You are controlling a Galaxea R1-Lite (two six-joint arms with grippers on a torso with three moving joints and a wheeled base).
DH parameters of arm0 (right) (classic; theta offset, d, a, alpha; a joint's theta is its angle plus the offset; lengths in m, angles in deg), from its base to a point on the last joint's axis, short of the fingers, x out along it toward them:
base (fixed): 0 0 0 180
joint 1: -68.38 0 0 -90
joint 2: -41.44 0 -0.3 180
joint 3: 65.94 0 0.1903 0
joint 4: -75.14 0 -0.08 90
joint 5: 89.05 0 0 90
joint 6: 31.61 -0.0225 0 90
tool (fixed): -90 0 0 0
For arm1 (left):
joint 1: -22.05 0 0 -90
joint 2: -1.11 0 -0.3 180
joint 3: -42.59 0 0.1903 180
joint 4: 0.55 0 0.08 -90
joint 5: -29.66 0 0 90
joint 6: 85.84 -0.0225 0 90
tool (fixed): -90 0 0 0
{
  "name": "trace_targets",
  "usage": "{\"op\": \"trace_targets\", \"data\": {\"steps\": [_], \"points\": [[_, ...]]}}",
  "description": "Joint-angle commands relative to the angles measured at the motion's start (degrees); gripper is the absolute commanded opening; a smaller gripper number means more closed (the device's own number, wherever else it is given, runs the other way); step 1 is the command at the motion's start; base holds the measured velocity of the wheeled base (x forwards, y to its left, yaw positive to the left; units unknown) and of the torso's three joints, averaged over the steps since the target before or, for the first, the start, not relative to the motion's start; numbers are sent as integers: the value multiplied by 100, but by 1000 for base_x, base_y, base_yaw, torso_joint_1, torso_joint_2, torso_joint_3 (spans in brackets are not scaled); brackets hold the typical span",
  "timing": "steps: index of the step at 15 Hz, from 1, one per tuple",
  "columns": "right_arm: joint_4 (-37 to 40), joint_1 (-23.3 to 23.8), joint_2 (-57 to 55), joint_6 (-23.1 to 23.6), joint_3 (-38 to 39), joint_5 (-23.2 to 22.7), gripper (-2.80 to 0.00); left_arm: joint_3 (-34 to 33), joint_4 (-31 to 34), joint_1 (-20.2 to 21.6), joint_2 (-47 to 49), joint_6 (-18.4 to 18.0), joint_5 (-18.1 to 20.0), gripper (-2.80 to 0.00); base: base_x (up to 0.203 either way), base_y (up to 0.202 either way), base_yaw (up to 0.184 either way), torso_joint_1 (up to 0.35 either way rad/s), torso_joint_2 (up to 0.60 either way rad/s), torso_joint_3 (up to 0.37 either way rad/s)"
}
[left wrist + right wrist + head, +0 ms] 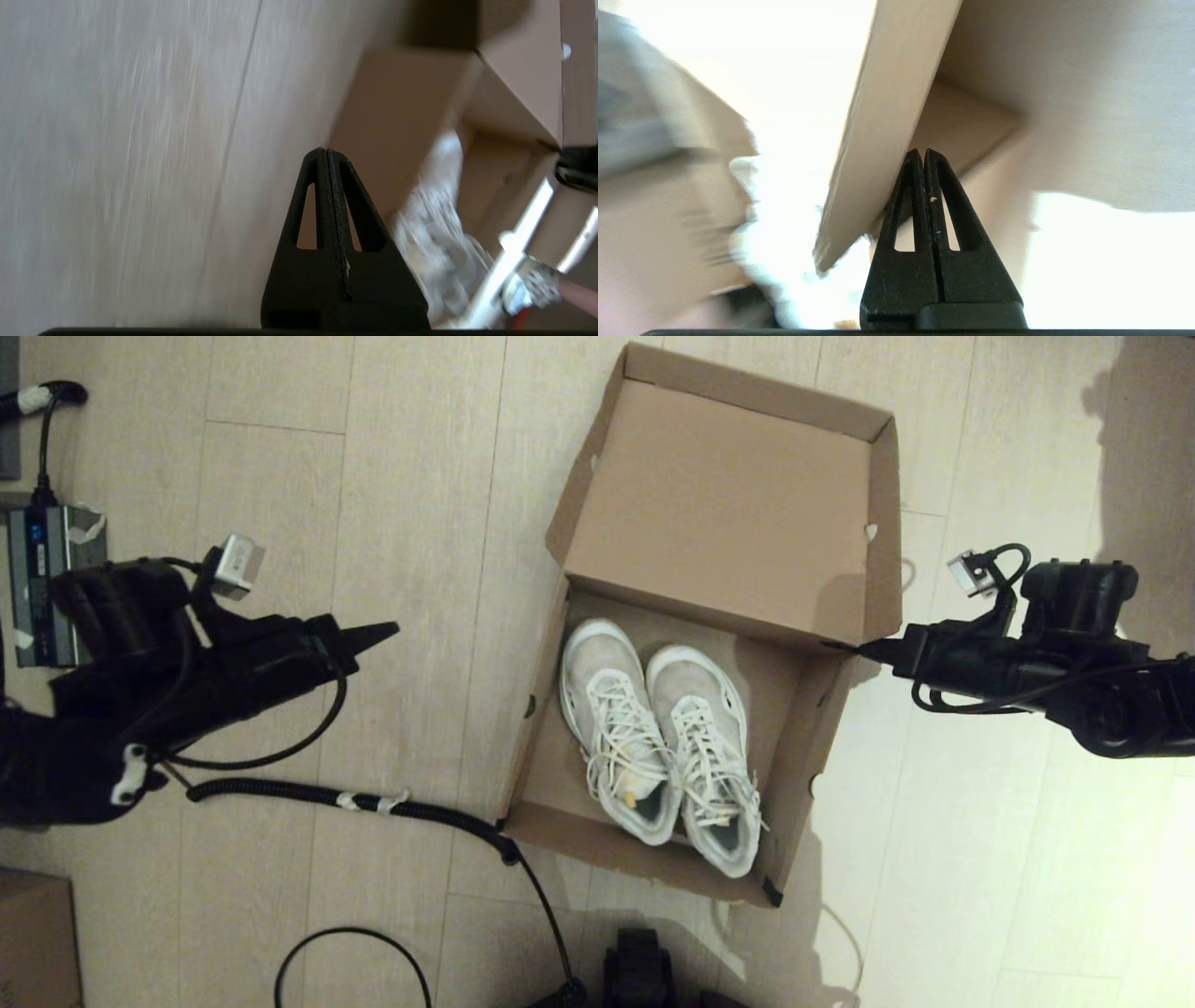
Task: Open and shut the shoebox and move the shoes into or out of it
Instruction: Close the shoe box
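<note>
The brown shoebox [534, 747] lies open on the floor, its hinged lid [719, 513] tilted up and back. Inside, the two white sneakers [653, 747] lie side by side, toes toward the lid. My right gripper [833, 645] is shut, its tip touching the lid's right front corner where that meets the box's right wall. In the right wrist view its fingertips [921, 152] press against the underside of the lid's side flap [887, 116], with no cardboard between them. My left gripper [392, 630] is shut and hangs over the floor, well left of the box; the left wrist view shows its tip [325, 150], the box wall [397, 116] beyond.
A grey power unit [51, 583] with cables sits at the far left. A black corrugated cable [373, 800] runs along the floor to the box's near left corner. Another brown cardboard box [33, 943] shows at the bottom left edge. The robot's base [639, 971] is at the bottom centre.
</note>
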Motion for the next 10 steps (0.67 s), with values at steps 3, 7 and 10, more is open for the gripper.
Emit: {"op": "trace_targets", "data": {"steps": [3,7,10], "points": [[-17,-3,96,464,141,877,-280,1527,-830,-299,1620,161,65,-280,0,0,0,0,0,0],[-8,-33,533,704,318,1428,-280,2747,-1082,-518,2098,1001,242,-280,0,0,0,0,0,0],[-8,-134,881,943,621,1771,-280,3741,-1166,-647,2630,1468,277,-280,0,0,0,0,0,0]]}}
